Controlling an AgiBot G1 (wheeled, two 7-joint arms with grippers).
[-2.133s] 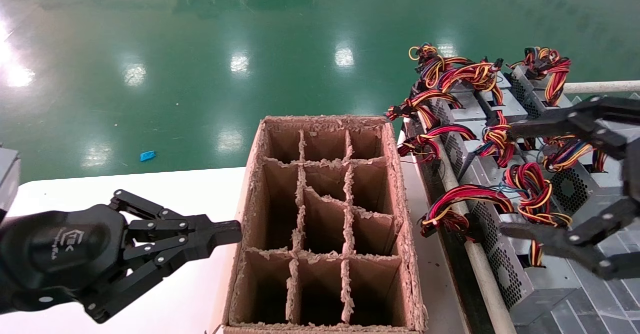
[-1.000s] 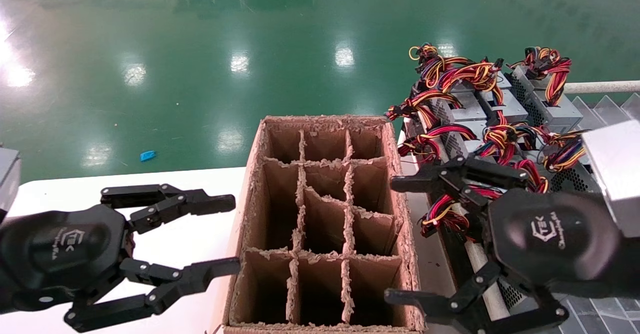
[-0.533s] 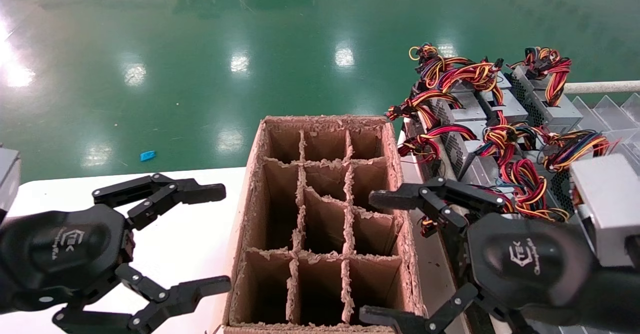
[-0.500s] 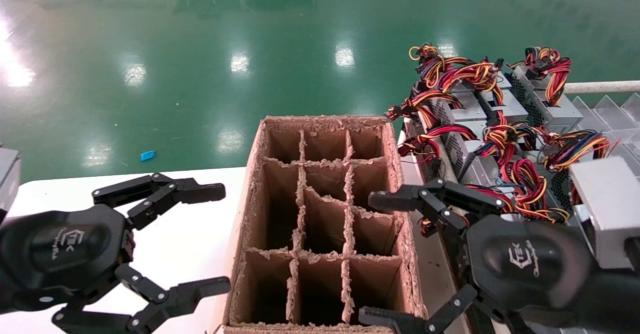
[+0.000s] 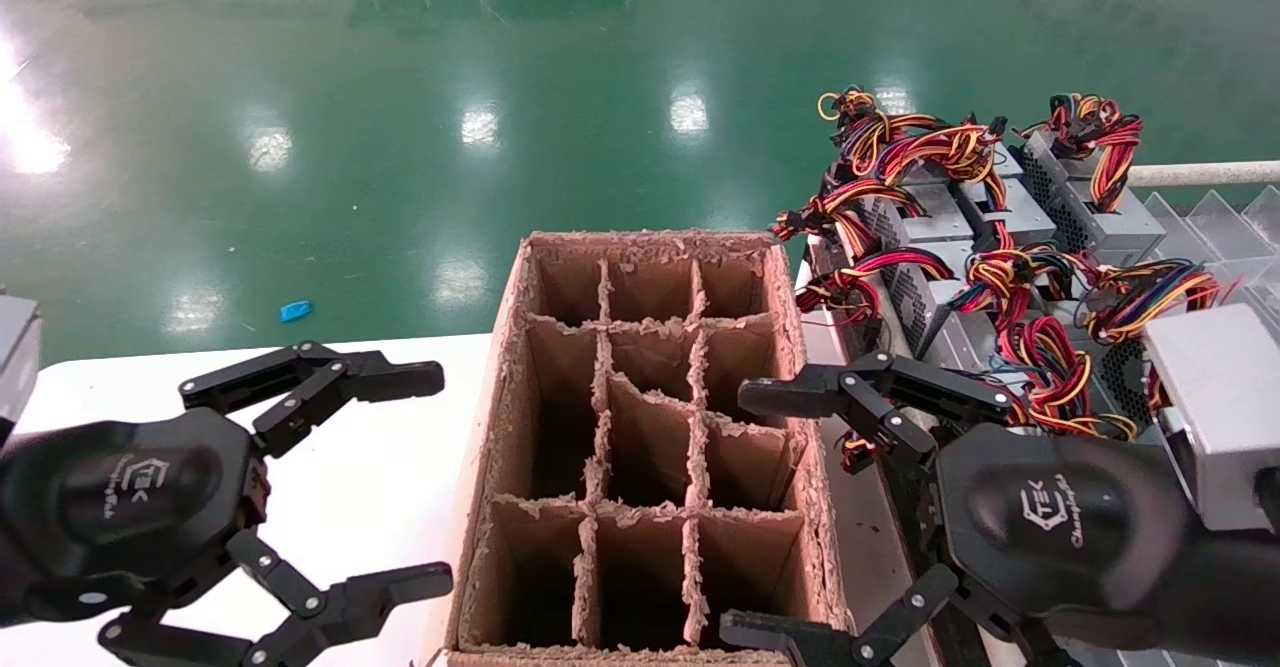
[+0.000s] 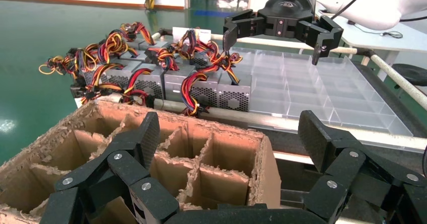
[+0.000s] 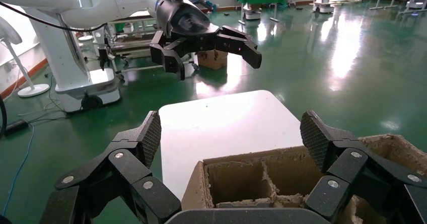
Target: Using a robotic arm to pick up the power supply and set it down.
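Observation:
Several grey power supply units (image 5: 935,219) with red, yellow and black wire bundles (image 5: 1050,367) lie in a row on the right, also seen in the left wrist view (image 6: 221,90). None is held. My right gripper (image 5: 738,512) is open and empty at the right wall of the cardboard box, level with its near cells, left of the units. My left gripper (image 5: 442,477) is open and empty over the white table, just off the box's left wall. Each wrist view shows its own wide-spread gripper (image 6: 230,136) (image 7: 231,133) facing the box.
The brown cardboard box with dividers (image 5: 497,397) stands between the grippers, its cells empty. A clear plastic divider tray (image 6: 312,88) lies beyond the units, behind a white rail (image 5: 1200,173). The white table (image 5: 380,447) carries the box. Green floor lies beyond.
My right gripper swung from over the power supplies to the box's right wall, still open and empty. My left gripper went from shut to wide open beside the box.

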